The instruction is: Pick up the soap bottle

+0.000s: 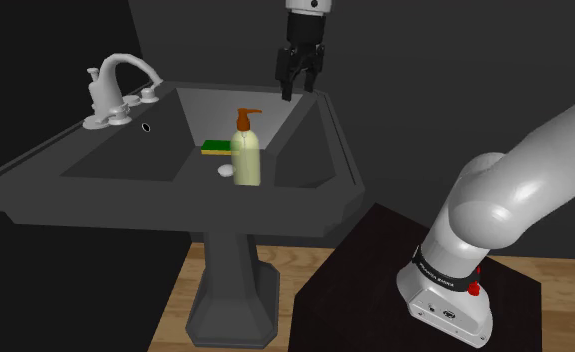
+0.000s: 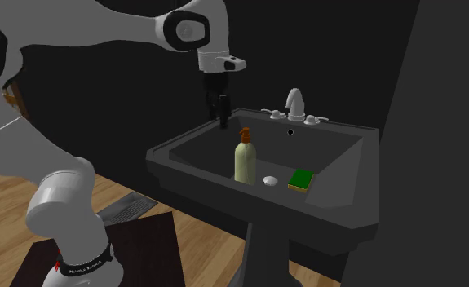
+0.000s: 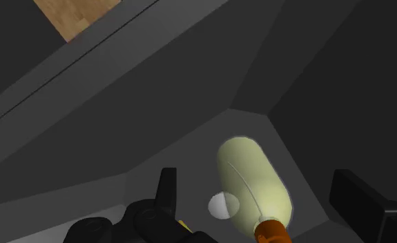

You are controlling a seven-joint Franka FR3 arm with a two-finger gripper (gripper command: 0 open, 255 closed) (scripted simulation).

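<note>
A dark grey pedestal sink [image 1: 335,185] stands on a wood floor [image 1: 175,300] against dark walls. A soap bottle [image 1: 246,155] with a pale yellow-green body and an orange-brown pump top stands upright on the flat bottom of the basin.

In the shoulder view, a green and yellow sponge [image 1: 215,147] lies at the bottle's 9 o'clock, just beside it. A small white drain plug [image 1: 225,171] sits at its 8 o'clock, close to its base. A white faucet [image 1: 115,85] with two handles is well apart, at 10 o'clock on the sink's deck.

The all-black gripper [image 1: 300,85] hangs above the basin, at 1 o'clock from the bottle in the shoulder view and 11 o'clock in the second exterior view. It is clear of the pump top and points down.

Its fingers are spread wide and grip nothing. In the wrist view the bottle appears from above in the gap between the two fingers [image 3: 166,190], touching neither, with the drain plug beside it.

The white arm rises from its dark stand [image 1: 375,290] at 5 o'clock from the sink in the shoulder view.
</note>
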